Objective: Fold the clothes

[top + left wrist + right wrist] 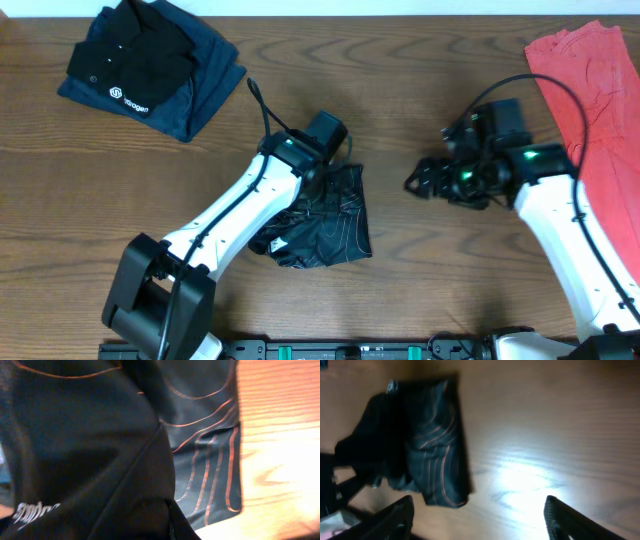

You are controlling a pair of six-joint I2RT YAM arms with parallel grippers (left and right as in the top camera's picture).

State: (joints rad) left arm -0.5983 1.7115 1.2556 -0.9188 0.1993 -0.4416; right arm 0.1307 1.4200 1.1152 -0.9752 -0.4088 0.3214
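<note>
Thin black orange-lined jersey (335, 225) crumpled mid-table, left gripper (335, 158) clenched on its fabric, grip hidden overhead; right wrist view shows right gripper (479, 502) released, open wooden table (430, 280) beside jersey's edge

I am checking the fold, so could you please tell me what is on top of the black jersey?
The left gripper sits over the jersey at its upper edge, its arm crossing the left side. The fabric beneath, and the jaws themselves, are covered.

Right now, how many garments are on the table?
3: black jersey at centre; black polo top left; coral-red garment far right. Navy fabric under the polo may be another.
</note>
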